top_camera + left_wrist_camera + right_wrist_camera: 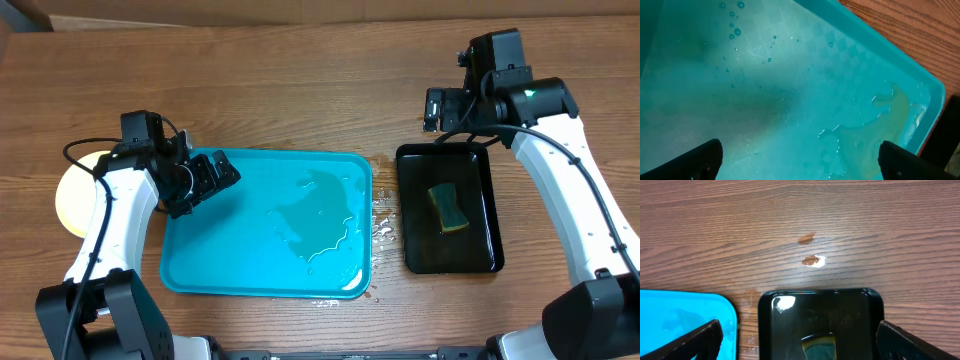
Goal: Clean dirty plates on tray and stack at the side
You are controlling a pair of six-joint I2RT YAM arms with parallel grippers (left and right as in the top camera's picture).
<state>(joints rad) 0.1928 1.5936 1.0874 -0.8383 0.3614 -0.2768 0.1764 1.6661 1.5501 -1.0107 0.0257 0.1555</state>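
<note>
The tray [200, 270] lies mid-table with its long sides running left to right and its near rim close to the table's [300, 90] front edge. Beyond its far rim a broad band of bare wood runs the table's full width. To its right, just beside it with only a narrow strip of wood between them, sits the black tray [485, 255]. That strip is wet with drops [383, 228].

In the tray a thin, faintly yellowish puddle [325, 215] spreads over the right half and reaches toward the right rim. The left wrist view shows fine droplets on the floor farther left. The black tray holds a green and yellow sponge [449, 208] near its middle.

A pale yellow plate [70, 200] lies on the table well left of the tray, outside it, partly hidden under the left arm. I cannot tell whether more plates lie stacked with it.

The left claw [215, 175] hangs over the tray's left end, just inside the rim. Its fingers are spread wide, with only the wet tray floor between them. The right claw [435, 108] hovers over bare wood just past the black tray's far edge, also spread wide and holding nothing. Its wrist view shows two small brown marks [810, 260] on the wood beyond that edge.
</note>
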